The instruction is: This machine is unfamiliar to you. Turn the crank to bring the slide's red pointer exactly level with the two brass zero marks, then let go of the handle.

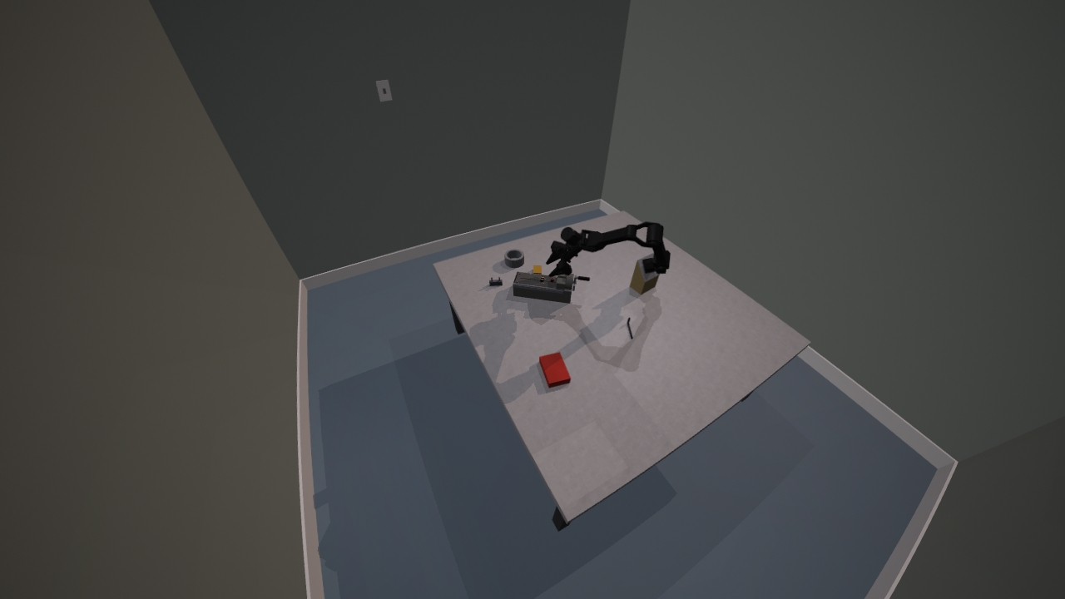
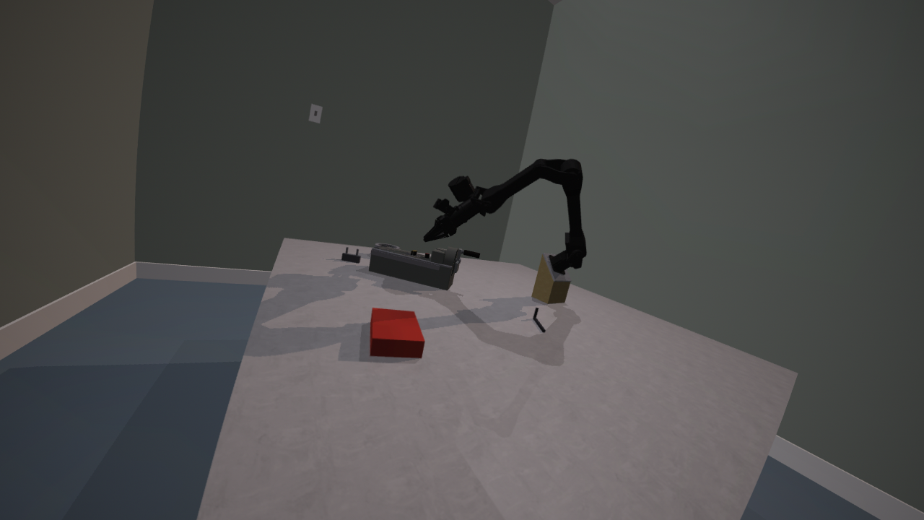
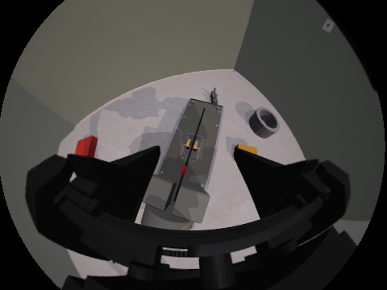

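We have the claw (image 1: pixel 551 268) (image 2: pixel 426 239) (image 3: pixel 198 151) spread, empty, above the machine (image 1: pixel 542 291) (image 2: pixel 411 269) (image 3: pixel 168 162); crank handle (image 1: pixel 583 278) (image 2: pixel 472 253) sits right of and lower than it, off the machine's right end, long axis roughly left-right.
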Tool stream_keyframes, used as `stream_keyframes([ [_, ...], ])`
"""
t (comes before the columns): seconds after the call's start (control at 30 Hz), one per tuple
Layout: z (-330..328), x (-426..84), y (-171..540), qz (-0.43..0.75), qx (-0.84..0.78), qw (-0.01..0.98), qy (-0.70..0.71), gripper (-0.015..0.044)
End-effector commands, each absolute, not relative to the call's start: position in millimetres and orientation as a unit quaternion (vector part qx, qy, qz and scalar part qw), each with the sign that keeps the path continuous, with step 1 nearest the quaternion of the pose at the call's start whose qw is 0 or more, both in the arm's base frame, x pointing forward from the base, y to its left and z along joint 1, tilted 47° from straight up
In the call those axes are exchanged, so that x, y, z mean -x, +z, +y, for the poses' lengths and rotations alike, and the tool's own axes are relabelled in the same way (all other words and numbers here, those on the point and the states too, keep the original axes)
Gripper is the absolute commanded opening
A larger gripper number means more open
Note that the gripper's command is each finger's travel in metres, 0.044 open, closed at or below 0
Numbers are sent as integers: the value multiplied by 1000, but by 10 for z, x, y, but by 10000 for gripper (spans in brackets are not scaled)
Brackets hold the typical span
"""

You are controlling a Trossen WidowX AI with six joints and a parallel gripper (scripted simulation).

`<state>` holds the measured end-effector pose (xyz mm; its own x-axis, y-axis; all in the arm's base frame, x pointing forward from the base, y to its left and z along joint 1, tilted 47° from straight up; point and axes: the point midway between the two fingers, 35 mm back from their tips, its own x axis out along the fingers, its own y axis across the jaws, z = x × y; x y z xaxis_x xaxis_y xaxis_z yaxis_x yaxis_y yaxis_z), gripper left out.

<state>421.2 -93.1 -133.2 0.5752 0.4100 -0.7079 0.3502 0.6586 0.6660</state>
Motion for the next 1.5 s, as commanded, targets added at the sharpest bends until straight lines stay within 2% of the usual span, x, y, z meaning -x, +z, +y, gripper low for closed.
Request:
stream_keyframes([
  [0.0, -932, -4204, -1339, 461, -414, 785, 15, 440],
  [0.47, -1410, -4293, -861, 461, -411, 786, 18, 440],
  [1.47, -762, -3280, -43, 502, -427, 744, -110, 440],
])
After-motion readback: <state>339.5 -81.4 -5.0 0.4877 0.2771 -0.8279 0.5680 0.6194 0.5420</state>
